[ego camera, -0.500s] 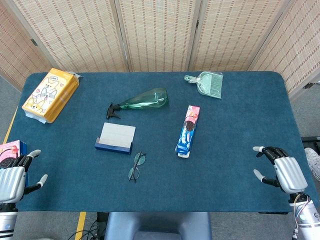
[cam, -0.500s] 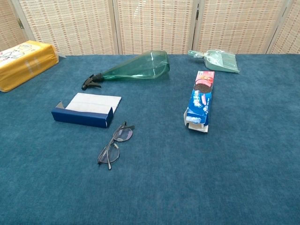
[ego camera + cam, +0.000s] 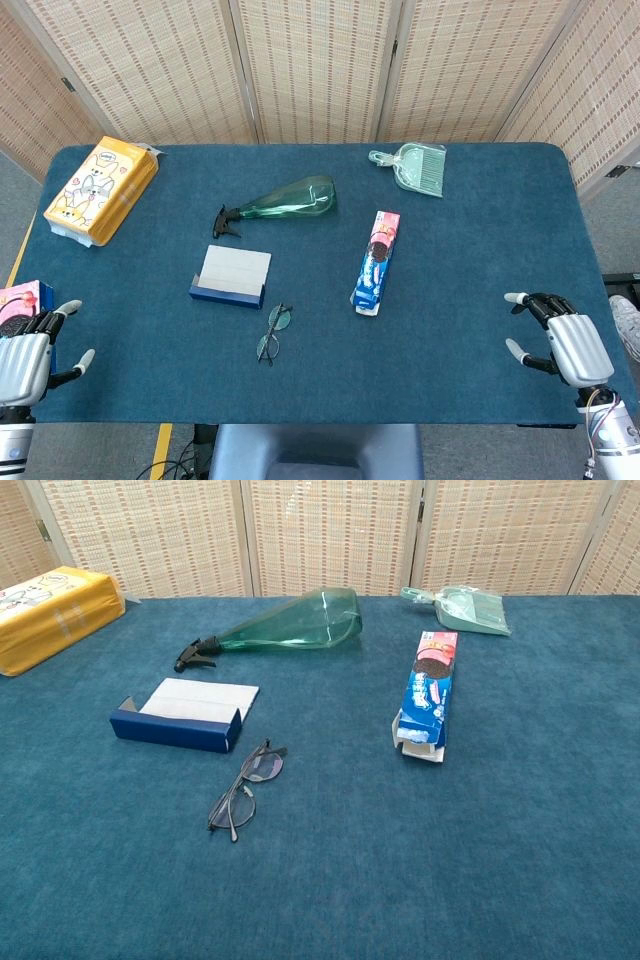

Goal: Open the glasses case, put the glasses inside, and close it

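Observation:
The glasses case [image 3: 233, 276] [image 3: 186, 713] is a flat box, white inside with dark blue sides, lying open left of the table's centre. The thin dark-framed glasses [image 3: 271, 333] [image 3: 243, 788] lie folded on the cloth just in front of its right end. My left hand [image 3: 25, 355] hovers at the near left corner, fingers apart, holding nothing. My right hand [image 3: 565, 340] is at the near right edge, also empty with fingers spread. Both hands are far from the case. Neither hand shows in the chest view.
A green spray bottle [image 3: 280, 203] lies on its side behind the case. A blue biscuit pack [image 3: 377, 262] lies right of centre, a green dustpan [image 3: 416, 166] at the back. A yellow tissue pack [image 3: 101, 190] sits far left, a pink biscuit box [image 3: 22, 302] beside my left hand.

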Controlling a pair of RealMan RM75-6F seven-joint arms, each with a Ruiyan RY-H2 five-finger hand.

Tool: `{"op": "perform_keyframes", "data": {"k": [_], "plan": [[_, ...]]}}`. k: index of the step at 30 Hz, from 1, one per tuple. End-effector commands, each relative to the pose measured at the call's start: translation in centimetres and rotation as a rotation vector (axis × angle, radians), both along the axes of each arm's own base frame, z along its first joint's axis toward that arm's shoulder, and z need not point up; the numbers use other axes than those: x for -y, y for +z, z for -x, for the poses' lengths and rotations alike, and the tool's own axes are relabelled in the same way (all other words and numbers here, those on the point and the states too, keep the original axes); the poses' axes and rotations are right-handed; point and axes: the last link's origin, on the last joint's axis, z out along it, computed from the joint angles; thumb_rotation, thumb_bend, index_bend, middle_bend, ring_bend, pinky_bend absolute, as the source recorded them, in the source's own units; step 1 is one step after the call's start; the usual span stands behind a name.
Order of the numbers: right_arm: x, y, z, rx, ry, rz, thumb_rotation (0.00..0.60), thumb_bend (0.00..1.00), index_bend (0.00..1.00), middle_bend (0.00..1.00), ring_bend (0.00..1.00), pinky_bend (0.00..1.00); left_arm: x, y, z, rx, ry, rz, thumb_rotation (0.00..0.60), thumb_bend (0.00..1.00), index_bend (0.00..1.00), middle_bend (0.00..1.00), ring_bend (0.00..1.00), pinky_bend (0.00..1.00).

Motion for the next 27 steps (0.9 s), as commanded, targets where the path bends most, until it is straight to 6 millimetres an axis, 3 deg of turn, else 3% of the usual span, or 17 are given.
{"op": "perform_keyframes", "data": {"k": [1,6,8,13,16,21,27], "plan": [[0.0,0.1,0.0,-0.002,0.001,0.002,0.6,0.27,0.25,0.4,0.28,0.24,-0.5,-0.1,-0.3,-0.004,-0.024,0.014,0.6,0.3,0.22,0.3,0.26,0.36],[0.1,0.2,-0.2,-0.007,0.008,0.009,0.6,0.27,0.25,0.4,0.28,0.24,-2.2,-0.5,-1.5,-0.022,-0.103,0.057,0.6,0.3,0.22,0.3,0.27,0.36],[0.1,0.3,-0.3,-0.011,0.013,0.01,0.6,0.27,0.25,0.4,0.28,0.24,-3.2,-0.7,-2.3,-0.038,-0.151,0.081,0.6,0.3,0.22,0.33,0.31,0.4],[0.2,0.3,-0.5,-0.017,0.016,0.013,0.6,0.27,0.25,0.4,0.29,0.24,-5.7,-2.1,-4.9,-0.048,-0.267,0.178,0.6,0.3,0.23,0.54,0.51,0.69],[0.2,0.3,-0.6,-0.021,0.016,0.013,0.6,0.28,0.25,0.4,0.29,0.24,-7.3,-3.4,-6.4,-0.057,-0.316,0.258,0.6,0.3,0.24,0.77,0.7,0.87],[0.0,0.3,-0.5,-0.022,0.007,0.016,0.6,0.28,0.25,0.4,0.29,0.24,-9.7,-5.6,-8.5,-0.076,-0.367,0.364,0.6,0.32,0.25,0.93,0.89,0.98],[-0.1,0.2,-0.2,-0.02,-0.004,0.013,0.6,0.28,0.25,0.4,0.29,0.24,-11.6,-8.2,-10.3,-0.08,-0.375,0.467,0.6,0.42,0.24,0.97,0.95,1.0]]}}
